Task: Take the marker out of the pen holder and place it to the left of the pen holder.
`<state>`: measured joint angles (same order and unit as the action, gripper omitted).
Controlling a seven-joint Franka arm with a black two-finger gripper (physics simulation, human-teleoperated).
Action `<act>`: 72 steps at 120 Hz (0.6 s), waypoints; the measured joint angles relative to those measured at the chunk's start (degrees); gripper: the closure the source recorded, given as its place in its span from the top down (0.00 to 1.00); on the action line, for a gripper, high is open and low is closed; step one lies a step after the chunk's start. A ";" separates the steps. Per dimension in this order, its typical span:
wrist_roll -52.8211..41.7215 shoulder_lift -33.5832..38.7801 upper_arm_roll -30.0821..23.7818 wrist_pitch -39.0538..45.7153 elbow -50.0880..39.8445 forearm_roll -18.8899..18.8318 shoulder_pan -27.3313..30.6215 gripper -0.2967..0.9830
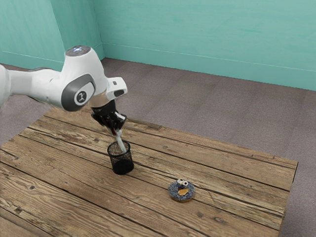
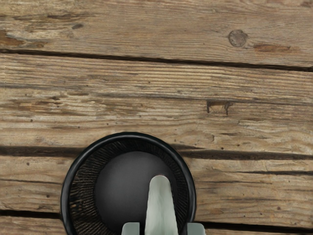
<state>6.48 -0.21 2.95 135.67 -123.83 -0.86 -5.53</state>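
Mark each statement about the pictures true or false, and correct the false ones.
1. The marker has its lower end inside the pen holder. True.
2. The pen holder is lying on its side. False: it stands upright on the table.
3. The pincer is over the round blue-grey object. False: it is above the pen holder, at the marker's upper end.
4. In the exterior view, the round blue-grey object is farther to the view's right than the pen holder. True.
5. The tabletop is smooth glass. False: it is made of wooden planks.
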 joint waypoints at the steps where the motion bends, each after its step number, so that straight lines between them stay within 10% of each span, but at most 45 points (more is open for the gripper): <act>1: 0.05 0.05 0.25 -0.79 0.72 -0.33 -0.26 0.18; 72: -1.22 -32.73 13.06 -61.96 38.32 -9.83 1.63 0.18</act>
<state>5.25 -32.95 16.01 73.71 -85.52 -10.69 -3.90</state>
